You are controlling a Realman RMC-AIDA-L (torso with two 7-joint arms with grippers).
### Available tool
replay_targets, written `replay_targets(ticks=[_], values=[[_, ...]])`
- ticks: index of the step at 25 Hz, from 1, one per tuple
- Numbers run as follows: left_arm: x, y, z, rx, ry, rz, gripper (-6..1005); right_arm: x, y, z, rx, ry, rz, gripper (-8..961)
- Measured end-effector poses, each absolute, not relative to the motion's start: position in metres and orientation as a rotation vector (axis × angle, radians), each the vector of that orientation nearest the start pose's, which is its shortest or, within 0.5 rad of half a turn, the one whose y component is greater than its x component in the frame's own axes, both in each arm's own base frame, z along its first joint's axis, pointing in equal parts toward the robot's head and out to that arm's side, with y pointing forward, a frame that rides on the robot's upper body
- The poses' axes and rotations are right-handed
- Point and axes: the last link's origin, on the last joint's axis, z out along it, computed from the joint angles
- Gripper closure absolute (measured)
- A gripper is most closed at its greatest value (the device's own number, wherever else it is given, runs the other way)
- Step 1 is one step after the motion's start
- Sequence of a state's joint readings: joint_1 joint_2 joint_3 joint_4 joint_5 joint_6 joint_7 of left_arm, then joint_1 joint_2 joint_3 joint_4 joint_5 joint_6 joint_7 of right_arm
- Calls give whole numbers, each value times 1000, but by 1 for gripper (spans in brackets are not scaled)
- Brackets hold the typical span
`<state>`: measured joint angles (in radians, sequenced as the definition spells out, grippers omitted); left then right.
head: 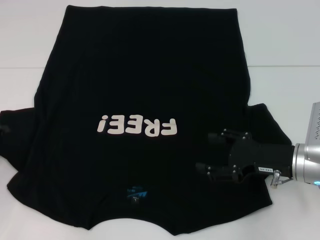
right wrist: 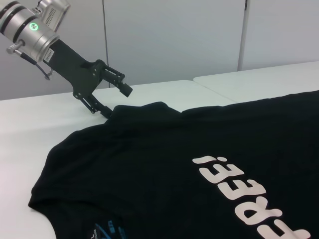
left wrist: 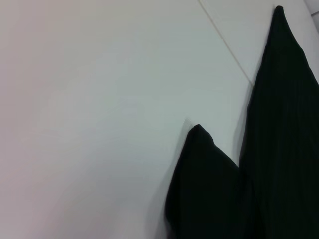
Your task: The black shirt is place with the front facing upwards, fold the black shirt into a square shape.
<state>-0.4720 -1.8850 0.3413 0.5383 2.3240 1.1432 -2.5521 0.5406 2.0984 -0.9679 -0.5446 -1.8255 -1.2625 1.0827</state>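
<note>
A: Head view? Counter state?
B: White counter (head: 285, 45), seam across it. Black shirt (head: 145, 85) flat, print up. Right hand (head: 207, 152) over its body, open.
A: Wrists?
B: Right wrist: left hand (right wrist: 115, 99) open at the shirt's far sleeve, grey wall (right wrist: 174, 35) behind.

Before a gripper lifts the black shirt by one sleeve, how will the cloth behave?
The black shirt will likely hang limp, not stiff: it lies flat with soft wrinkles and wavy edges. Pushed, it would probably bunch up rather than slide whole across the table. It looks thin and light, so the open right gripper should lift it easily.
</note>
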Motion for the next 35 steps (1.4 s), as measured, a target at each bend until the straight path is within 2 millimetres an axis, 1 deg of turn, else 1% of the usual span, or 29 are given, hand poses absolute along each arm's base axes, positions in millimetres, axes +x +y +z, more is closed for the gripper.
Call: replay_targets(ticks=[8,14,24,35], values=[[-408,334,99,-1366,-2047,-661,126,259,341,-51,-2721,298,503,62],[-407,337,94,-1372,-2051,-661,131,259,342,-51,-2721,298,503,62],[-402,346,93,-1383,-2026,-655,139,259,342,-51,-2721,298,502,61],[-398,354,89,-1437,-1979,-575,149,259,342,-51,-2718,299,506,62]])
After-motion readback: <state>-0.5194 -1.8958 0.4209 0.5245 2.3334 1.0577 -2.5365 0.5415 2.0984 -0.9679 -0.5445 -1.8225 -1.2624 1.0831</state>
